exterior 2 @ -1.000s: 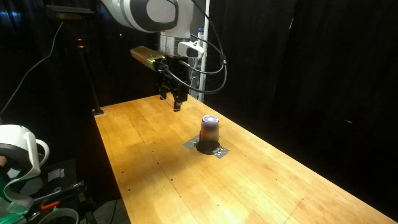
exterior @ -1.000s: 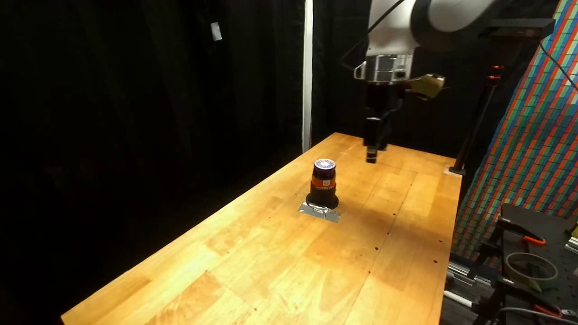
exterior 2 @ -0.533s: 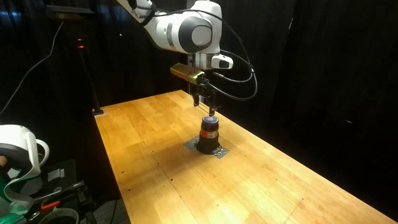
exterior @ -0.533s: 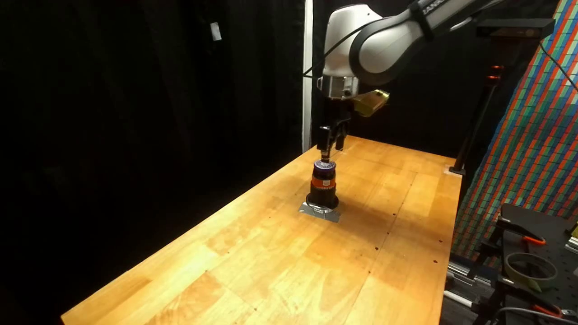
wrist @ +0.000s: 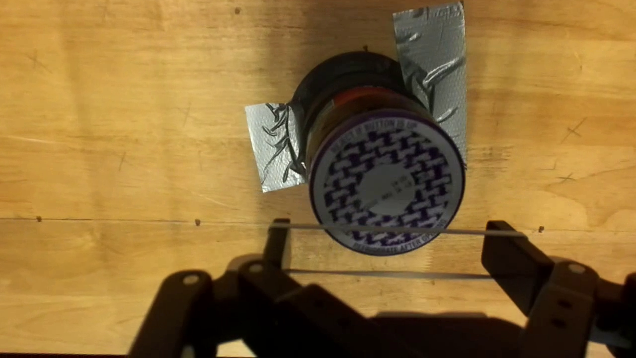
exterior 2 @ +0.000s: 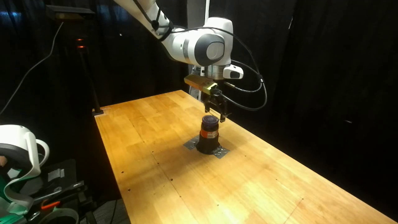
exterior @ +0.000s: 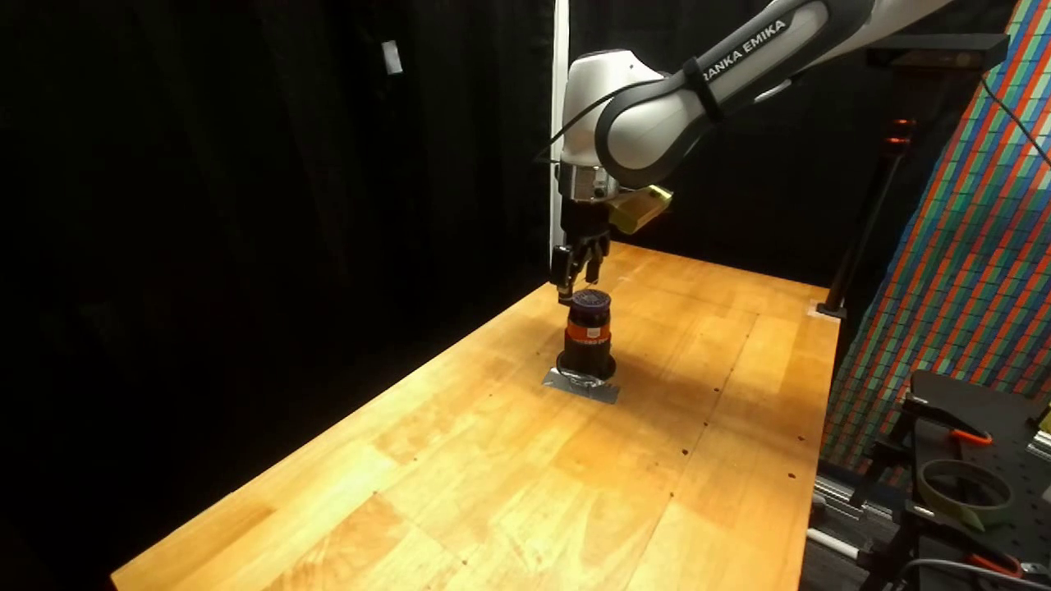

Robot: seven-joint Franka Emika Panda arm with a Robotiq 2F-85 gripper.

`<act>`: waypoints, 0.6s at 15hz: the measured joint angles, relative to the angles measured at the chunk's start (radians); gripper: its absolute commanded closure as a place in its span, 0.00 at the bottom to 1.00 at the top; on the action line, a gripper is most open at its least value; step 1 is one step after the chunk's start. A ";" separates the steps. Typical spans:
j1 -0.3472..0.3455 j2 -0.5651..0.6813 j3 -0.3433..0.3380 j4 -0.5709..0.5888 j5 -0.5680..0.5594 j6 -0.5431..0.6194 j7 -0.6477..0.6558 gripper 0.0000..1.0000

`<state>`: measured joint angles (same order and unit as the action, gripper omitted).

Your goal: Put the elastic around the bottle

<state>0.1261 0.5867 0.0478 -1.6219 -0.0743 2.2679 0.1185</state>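
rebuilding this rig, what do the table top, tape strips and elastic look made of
Table top: wood, perhaps varnished, by grain, plank seams and soft glare. Tape strips: likely duct tape, silvery, with fine texture and shiny creases. Elastic: probably matt rubber, from its thin, dull strands pulled straight; fabric possible.

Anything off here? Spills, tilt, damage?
No spill or tipping shows: the bottle stands upright. Only the gray tape looks odd: in the wrist view it is wrinkled on both sides where it meets the black base, so it seems makeshift. No break shows in the elastic stretched across the open tool.
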 measured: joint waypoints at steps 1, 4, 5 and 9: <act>0.000 0.009 -0.001 0.011 0.000 0.000 0.000 0.00; 0.000 0.031 -0.007 0.032 0.000 0.000 0.000 0.00; 0.000 0.036 -0.009 0.035 0.000 -0.001 -0.001 0.00; -0.001 0.051 -0.014 0.035 0.000 -0.001 -0.002 0.00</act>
<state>0.1253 0.6376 0.0340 -1.5867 -0.0743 2.2668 0.1167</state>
